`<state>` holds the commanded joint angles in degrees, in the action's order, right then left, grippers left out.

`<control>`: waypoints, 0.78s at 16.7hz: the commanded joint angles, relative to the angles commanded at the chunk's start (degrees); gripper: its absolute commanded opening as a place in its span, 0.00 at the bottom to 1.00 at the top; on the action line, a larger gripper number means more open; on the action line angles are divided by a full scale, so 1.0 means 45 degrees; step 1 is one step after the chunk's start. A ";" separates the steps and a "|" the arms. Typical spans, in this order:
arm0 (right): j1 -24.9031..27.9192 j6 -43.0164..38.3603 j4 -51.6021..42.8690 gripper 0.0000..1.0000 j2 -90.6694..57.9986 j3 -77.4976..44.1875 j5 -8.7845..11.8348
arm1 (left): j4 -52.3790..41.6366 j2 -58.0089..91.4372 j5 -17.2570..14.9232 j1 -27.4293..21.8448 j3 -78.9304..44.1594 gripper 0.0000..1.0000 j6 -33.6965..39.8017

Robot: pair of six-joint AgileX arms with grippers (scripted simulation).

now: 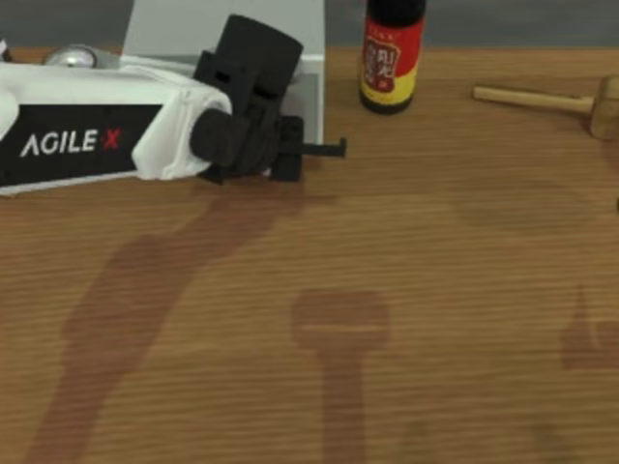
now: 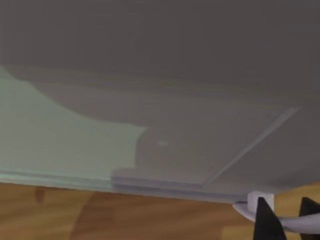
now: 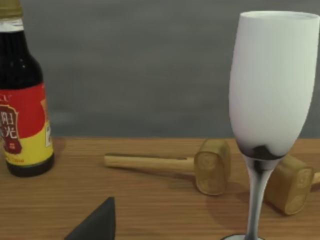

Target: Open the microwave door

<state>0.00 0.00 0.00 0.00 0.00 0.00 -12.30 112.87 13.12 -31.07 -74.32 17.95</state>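
while the left claw (image 1: pixel 334 148) sits at the front corner of the microwave (image 1: pixel 227 29), fingers slightly apart around the microwave door (image 2: pixel 165 145) handle, the door appears barely opened, swing remaining.

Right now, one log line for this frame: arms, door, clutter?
left gripper: at boxy white-grey microwave front, by its grey-windowed door | right arm: off top view | clutter: dark sauce bottle, wooden mallet

White "AGILE X" arm (image 1: pixel 87 135), black wrist
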 joint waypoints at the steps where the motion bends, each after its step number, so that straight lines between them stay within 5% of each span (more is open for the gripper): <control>1: 0.0000 0.0000 0.0000 1.00 0.0000 0.0000 0.0000 | 0.0000 0.0000 0.0000 0.0000 0.0000 0.00 0.0000; 13: 0.0000 0.0000 0.0000 1.00 0.0000 0.0000 0.0000 | 0.0179 -0.0226 -0.0297 0.0041 0.0303 0.00 -0.0289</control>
<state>0.00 0.00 0.00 0.00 0.00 0.00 -11.49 111.85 11.79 -30.88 -72.96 16.64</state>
